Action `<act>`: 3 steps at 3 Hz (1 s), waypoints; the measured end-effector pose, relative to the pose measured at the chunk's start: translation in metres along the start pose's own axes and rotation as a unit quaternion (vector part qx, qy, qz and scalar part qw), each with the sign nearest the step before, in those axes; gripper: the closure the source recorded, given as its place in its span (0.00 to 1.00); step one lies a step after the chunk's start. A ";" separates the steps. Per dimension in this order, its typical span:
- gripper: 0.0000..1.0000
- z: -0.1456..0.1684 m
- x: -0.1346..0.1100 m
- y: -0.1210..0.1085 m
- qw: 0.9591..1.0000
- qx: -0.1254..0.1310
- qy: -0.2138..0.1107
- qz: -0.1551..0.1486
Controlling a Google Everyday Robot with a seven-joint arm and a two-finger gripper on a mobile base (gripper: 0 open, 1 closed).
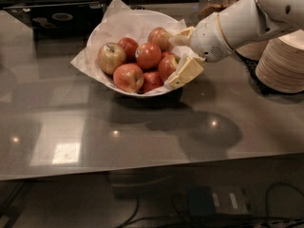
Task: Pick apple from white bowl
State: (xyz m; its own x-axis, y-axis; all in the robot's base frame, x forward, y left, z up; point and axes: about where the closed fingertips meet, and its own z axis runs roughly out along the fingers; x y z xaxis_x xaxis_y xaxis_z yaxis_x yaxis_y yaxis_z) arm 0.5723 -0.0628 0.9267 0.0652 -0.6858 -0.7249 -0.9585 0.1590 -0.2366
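view: single | high front, tilted down, mid-range | gripper (173,62) over white bowl (138,93) right side

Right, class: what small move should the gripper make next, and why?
The gripper is at the right-hand rim of the white bowl, its open fingers either side of the apple, which is not yet lifted. Probably close the fingers on it next.
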 end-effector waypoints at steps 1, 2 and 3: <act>0.23 0.007 0.005 0.000 1.000 -0.017 -0.007 0.020; 0.26 0.016 0.015 0.002 0.999 -0.032 -0.006 0.044; 0.26 0.017 0.018 0.002 0.998 -0.036 -0.003 0.053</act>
State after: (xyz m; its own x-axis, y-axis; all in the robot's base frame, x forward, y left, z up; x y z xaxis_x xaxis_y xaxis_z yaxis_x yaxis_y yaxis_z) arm 0.5762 -0.0626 0.9022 -0.0364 -0.6633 -0.7474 -0.9775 0.1792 -0.1114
